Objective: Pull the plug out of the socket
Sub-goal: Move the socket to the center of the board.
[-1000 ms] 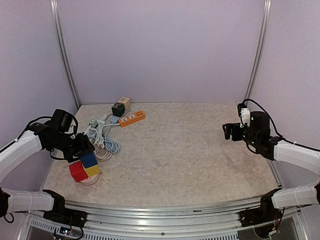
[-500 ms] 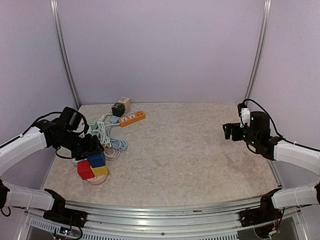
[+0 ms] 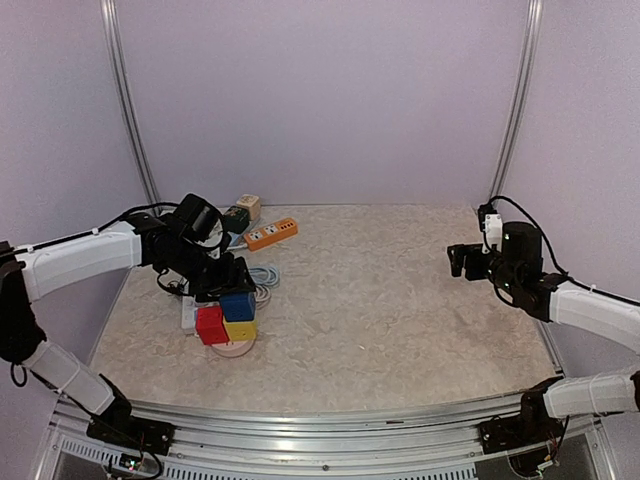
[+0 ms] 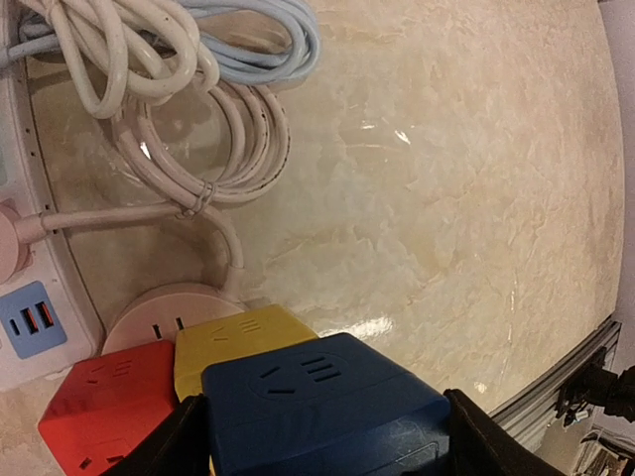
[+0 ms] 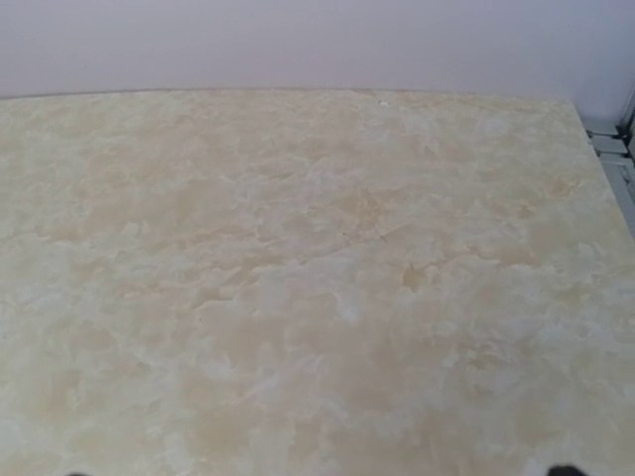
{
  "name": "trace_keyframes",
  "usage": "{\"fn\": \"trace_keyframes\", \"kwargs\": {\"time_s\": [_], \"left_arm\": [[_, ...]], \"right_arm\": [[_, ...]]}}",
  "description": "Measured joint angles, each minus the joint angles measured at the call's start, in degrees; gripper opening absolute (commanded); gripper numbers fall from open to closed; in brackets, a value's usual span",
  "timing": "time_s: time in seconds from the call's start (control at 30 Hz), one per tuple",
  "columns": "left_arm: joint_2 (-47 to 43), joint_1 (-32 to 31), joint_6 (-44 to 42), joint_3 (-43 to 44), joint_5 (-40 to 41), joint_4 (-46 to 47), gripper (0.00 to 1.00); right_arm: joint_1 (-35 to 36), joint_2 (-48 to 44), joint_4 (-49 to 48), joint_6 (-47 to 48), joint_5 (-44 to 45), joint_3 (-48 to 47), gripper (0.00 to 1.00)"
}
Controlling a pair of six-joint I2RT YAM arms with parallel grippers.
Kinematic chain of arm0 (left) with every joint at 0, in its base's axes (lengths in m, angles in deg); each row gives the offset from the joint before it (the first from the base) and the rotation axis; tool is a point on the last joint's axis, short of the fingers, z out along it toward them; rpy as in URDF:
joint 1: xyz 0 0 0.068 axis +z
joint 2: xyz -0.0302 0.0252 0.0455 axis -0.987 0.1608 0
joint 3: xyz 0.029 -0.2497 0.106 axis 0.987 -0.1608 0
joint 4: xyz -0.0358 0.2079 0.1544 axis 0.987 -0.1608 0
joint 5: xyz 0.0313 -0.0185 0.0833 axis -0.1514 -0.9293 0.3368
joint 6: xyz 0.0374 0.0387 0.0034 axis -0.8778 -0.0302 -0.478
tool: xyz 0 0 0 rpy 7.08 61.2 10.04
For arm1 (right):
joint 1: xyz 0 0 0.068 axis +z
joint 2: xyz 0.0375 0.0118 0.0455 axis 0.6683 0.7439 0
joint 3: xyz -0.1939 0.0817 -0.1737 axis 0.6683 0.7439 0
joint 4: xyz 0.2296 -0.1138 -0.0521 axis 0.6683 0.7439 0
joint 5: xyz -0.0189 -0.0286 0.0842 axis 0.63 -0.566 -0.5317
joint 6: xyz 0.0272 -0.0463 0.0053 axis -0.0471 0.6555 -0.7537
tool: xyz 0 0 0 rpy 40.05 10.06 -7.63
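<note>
From above, the left fingers (image 3: 226, 288) reach over the left half of the desk (image 3: 400, 330) and pinch the blue cube (image 3: 237, 305) of a block socket. Its red cube (image 3: 210, 325) and yellow cube (image 3: 241, 331) sit on a round pink base (image 3: 232, 348), nearer the near edge than the far edge. A white power strip (image 3: 188, 315) lies just beside the block on its left, coiled cords (image 3: 262, 280) lie just behind, and an orange power strip (image 3: 270, 234) lies near the far edge. The right fingers (image 3: 458, 262) hang spread near the right edge, holding nothing. The left wrist view shows a dark finger against each side of the blue cube, and a pink plug (image 4: 12, 238) sitting on the white power strip, its cord running to the round pink base. The right wrist view looks across the marbled desk, with the spread fingertips barely showing at the bottom.
</note>
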Motion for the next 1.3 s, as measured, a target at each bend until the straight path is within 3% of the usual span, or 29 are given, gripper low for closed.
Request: {"fn": "trace_keyframes", "kwargs": {"time_s": [0.5,0.63,0.83,1.0,1.3], "left_arm": [[20.74,-5.79,1.4,20.5,-3.76,7.02,0.48],[23.63,-6.75,1.55,23.15,-4.46,10.03,0.57],[24.17,-6.95,1.44,23.28,-5.05,12.31,0.83],[24.41,-7.21,-1.95,23.26,-8.0,18.25,0.98],[21.09,-6.43,-5.6,20.09,-10.38,25.27,0.99]], "right_arm": [[0.39,-0.61,0.79,-0.09,1.05,0.0,1.0],[0.52,-0.61,1.14,-0.22,1.07,0.0,1.0],[0.61,-0.61,1.9,-0.37,1.09,0.0,1.0],[0.92,-0.63,2.34,-1.07,1.07,-0.11,1.0],[1.97,-1.68,4.46,-2.54,1.31,-3.08,1.0]]}}
